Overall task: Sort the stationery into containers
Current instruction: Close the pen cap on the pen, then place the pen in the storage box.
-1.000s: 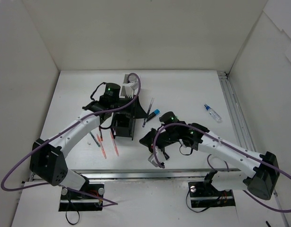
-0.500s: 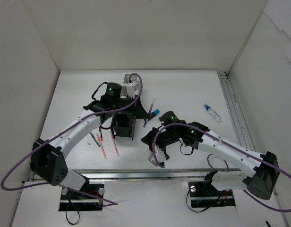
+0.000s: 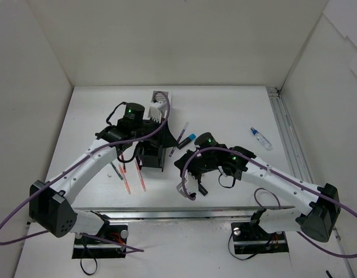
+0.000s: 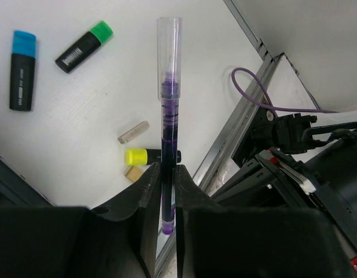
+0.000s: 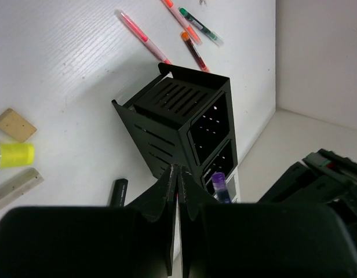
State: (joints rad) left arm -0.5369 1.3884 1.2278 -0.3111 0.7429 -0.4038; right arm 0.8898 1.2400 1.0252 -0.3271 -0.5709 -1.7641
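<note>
My left gripper point(image 4: 168, 168) is shut on a dark purple pen point(image 4: 168, 116) with a clear cap. It hovers by the row of containers point(image 3: 150, 157) in the top view point(image 3: 167, 136). My right gripper point(image 5: 177, 169) is shut with nothing visible between the fingers. It points at the black box point(image 5: 184, 119) and sits just right of it in the top view point(image 3: 181, 165). Below the left gripper lie a blue-capped highlighter point(image 4: 22, 69), a green-capped one point(image 4: 84, 46), a yellow-capped one point(image 4: 150, 156) and two beige erasers point(image 4: 133, 132). Red pens point(image 3: 127, 180) lie left of the black box.
A white compartment point(image 3: 160, 97) ends the row at the far side. The blue-capped highlighter point(image 3: 188, 139) lies right of the row. A small bottle point(image 3: 261, 139) lies at the far right. A metal rail point(image 3: 167, 214) runs along the near table edge.
My right gripper has moved a little toward the far side, closer to the black box. My left arm has shifted slightly, still holding the purple pen.
</note>
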